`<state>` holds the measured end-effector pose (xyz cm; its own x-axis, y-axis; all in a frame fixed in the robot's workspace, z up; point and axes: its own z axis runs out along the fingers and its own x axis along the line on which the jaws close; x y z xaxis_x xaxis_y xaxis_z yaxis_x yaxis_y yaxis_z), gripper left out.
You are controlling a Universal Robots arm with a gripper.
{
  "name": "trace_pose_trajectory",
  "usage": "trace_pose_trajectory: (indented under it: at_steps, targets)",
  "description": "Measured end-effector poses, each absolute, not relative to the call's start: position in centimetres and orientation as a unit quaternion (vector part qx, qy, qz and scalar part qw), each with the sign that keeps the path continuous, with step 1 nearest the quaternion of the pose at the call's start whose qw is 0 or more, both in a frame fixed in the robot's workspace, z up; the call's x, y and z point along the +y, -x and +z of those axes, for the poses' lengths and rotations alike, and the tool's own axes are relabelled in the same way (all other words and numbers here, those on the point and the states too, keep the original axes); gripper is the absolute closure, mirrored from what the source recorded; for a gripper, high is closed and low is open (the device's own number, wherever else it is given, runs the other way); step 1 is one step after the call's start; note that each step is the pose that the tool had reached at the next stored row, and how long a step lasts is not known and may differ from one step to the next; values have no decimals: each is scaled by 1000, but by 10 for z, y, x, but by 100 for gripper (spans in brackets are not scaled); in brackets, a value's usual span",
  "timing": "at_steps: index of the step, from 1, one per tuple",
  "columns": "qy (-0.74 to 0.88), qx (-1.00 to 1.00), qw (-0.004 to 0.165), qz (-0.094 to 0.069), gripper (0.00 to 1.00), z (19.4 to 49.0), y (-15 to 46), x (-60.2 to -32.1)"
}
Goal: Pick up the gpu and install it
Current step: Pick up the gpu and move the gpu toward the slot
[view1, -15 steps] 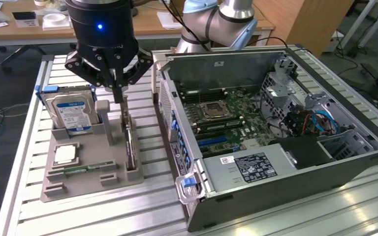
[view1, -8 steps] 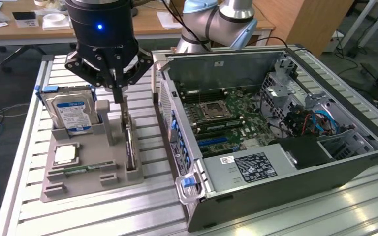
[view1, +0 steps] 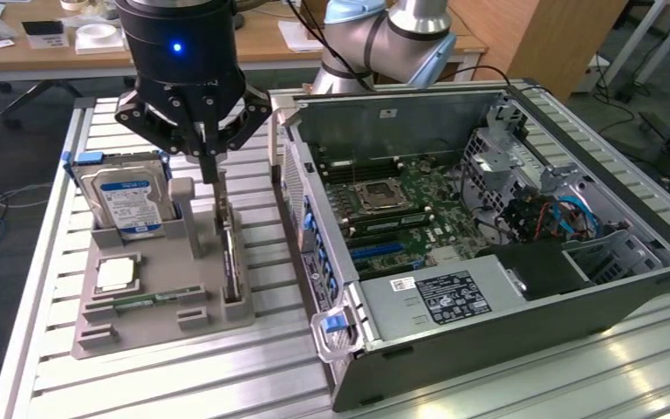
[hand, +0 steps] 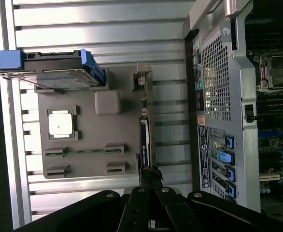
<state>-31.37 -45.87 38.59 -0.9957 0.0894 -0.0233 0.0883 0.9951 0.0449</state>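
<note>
The gripper [view1: 210,177], fingers pressed together, sits at the far end of the gpu [view1: 231,262] (upright in its grey tray [view1: 184,262]); not lifted, not yet in the computer case [view1: 522,336].

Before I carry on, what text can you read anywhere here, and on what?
No text reads clearly enough to quote.
Hard drive label: blue and white print, too blurred.
Power supply label: white print on black, too small.
White sticker beside it: too small.
Case rear label: too blurred.
</note>
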Motion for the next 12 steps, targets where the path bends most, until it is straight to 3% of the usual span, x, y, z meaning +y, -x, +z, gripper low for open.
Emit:
trace_pose_trajectory:
  at_steps: [3,6,12]
  targets:
    - [-44,999,13,22,83,386,314,-459]
    - [-45,999,13,22,65,386,314,-459]
    - [-45,999,13,22,47,386,314,-459]
